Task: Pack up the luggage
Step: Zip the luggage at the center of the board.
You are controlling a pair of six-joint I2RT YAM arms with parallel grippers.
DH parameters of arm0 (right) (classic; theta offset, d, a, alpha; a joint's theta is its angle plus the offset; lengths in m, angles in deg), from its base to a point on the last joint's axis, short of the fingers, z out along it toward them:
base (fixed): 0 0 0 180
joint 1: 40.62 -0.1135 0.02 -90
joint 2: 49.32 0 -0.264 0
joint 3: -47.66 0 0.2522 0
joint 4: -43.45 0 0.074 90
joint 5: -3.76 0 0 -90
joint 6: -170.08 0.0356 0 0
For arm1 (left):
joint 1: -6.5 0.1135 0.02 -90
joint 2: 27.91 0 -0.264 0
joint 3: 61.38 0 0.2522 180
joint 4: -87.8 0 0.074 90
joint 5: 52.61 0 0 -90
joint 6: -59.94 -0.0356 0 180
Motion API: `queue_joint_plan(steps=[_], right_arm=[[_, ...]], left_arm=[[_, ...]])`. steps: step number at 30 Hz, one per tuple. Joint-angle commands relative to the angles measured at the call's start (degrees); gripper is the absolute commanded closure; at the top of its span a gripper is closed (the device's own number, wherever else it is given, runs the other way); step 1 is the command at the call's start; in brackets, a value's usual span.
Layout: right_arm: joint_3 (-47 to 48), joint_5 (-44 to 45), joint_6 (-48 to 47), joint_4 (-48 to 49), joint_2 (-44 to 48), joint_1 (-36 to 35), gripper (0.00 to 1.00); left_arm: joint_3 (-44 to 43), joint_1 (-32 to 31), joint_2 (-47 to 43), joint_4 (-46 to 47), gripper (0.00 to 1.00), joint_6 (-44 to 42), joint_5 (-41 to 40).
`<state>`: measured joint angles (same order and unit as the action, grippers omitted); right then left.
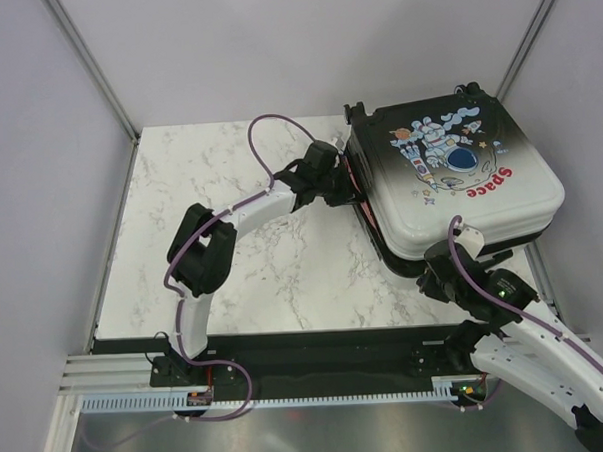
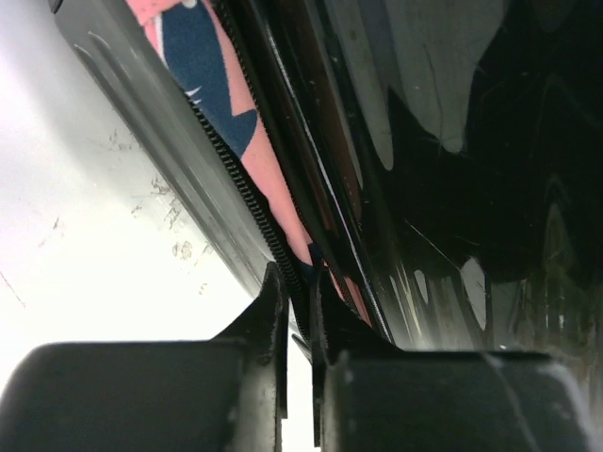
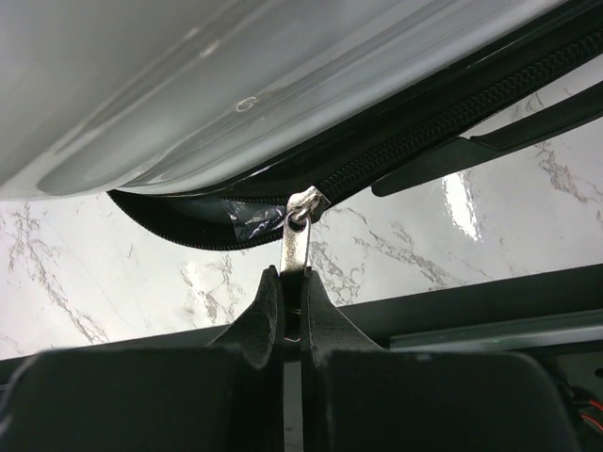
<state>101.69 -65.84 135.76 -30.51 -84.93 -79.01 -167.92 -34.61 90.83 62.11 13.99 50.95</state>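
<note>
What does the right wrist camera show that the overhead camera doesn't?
Only the right wrist view: a silver zipper pull pinched between the right gripper fingers, and the zipper teeth. Only the overhead view: the astronaut print on the suitcase lid, and the left arm reaching its left edge. Both: the suitcase's pale shell and the marble table.

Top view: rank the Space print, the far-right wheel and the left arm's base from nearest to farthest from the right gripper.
From the right gripper, on the zipper pull:
1. Space print, just beyond on the luggage lid.
2. Far-right wheel, at the back edge.
3. Left arm's base, across at the near left.
</note>
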Motion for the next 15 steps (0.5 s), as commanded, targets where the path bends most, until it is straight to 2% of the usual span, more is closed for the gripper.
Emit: queue_joint_plan(steps=[1,8,15], right_arm=[[0.25,-2.38,-2.06,3.69,0.28,-0.10,1.00],[1.73,-5.63,-5.93,4.92,0.81,-0.11,1.00],[5.42,-8.80,-10.59,9.22,-4.98,-1.15,1.00]], left_arm=[[0.65,-2.57,2.82,1.81,0.98,-0.55,0.24],[3.91,-4.25,-0.96,3.84,0.98,3.31,-7.40],[3.57,-5.74,-1.14,4.63,0.98,5.69,-9.08]])
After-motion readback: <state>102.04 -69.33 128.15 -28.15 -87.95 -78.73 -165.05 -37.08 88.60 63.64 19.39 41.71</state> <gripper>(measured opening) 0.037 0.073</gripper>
